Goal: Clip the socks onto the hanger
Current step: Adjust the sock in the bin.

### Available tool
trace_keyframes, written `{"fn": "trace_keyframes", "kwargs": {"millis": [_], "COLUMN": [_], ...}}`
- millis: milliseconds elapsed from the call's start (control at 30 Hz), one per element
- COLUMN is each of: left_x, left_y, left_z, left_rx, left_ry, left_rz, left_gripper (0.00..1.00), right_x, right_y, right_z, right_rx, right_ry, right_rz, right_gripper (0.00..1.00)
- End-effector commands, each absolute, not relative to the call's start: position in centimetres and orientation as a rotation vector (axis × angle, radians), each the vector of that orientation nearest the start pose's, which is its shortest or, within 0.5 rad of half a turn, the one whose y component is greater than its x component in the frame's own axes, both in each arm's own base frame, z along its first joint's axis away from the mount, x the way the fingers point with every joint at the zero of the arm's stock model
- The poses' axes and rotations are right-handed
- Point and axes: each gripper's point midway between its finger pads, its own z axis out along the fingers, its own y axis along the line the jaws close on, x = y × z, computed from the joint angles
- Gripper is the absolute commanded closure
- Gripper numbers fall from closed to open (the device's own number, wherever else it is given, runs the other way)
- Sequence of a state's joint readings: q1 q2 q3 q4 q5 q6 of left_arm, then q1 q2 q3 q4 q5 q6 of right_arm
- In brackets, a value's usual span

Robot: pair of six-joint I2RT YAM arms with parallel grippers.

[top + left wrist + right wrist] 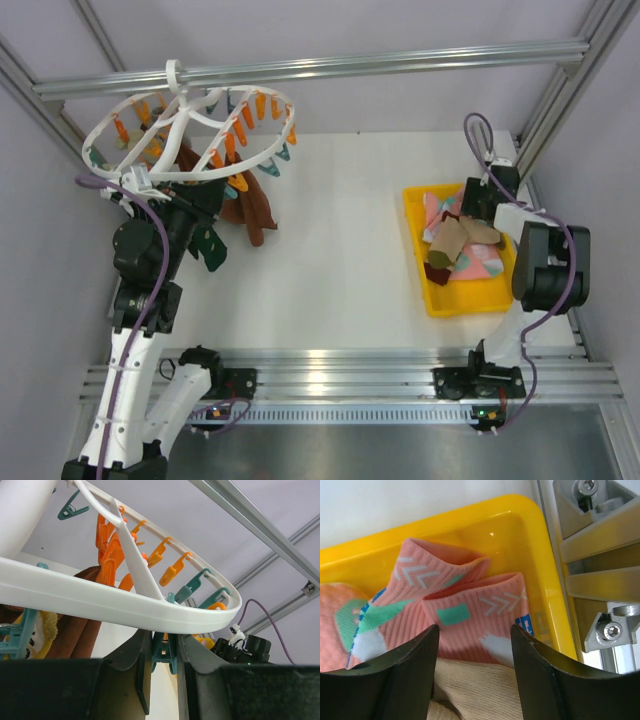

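Note:
The white ring hanger (pixel 186 108) hangs by its hook from the rail at the back left, with orange and teal clips dangling from its rim (pixel 100 602). A maroon-brown sock (pixel 250 210) hangs from it. My left gripper (pixel 205 195) reaches up under the ring, shut (pixel 164 665) on a teal clip (pixel 164 650). At the right, pink patterned socks (pixel 470 605) and a beige sock (pixel 475 685) lie piled in the yellow tray (pixel 470 305). My right gripper (pixel 455 215) is down in that tray, jaws (pixel 474 630) open astride the beige sock and the pink cuff.
The aluminium rail (pixel 300 68) spans the back. Frame posts and a bracket (pixel 600 555) stand just beyond the tray's right wall (pixel 540 570). A dark green piece (pixel 210 250) hangs below the left gripper. White tabletop (pixel 340 230) lies between hanger and tray.

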State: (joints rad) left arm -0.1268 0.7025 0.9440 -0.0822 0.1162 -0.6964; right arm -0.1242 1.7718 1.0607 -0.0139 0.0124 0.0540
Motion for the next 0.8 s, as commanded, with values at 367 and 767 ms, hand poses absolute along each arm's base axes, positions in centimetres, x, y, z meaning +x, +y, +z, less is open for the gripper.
{"fn": "trace_keyframes", "kwargs": {"millis": [367,767], "left_x": [29.3,29.2], "left_y": [-6.5,-6.8], "left_z": [41.1,41.1], "left_rx": [-0.381,-0.368], "left_ry": [1.381,1.379], "left_rz": [-0.683,-0.699], "left_gripper": [1.00,1.00], "right_x": [46.1,44.9], "right_y": [-5.7,-4.6], "right_z": [6.0,12.5], "right_rx": [0.168,0.065], "right_ry": [2.313,2.167], "right_rz": [-0.180,-0.124], "right_gripper": [0.85,1.00]}}
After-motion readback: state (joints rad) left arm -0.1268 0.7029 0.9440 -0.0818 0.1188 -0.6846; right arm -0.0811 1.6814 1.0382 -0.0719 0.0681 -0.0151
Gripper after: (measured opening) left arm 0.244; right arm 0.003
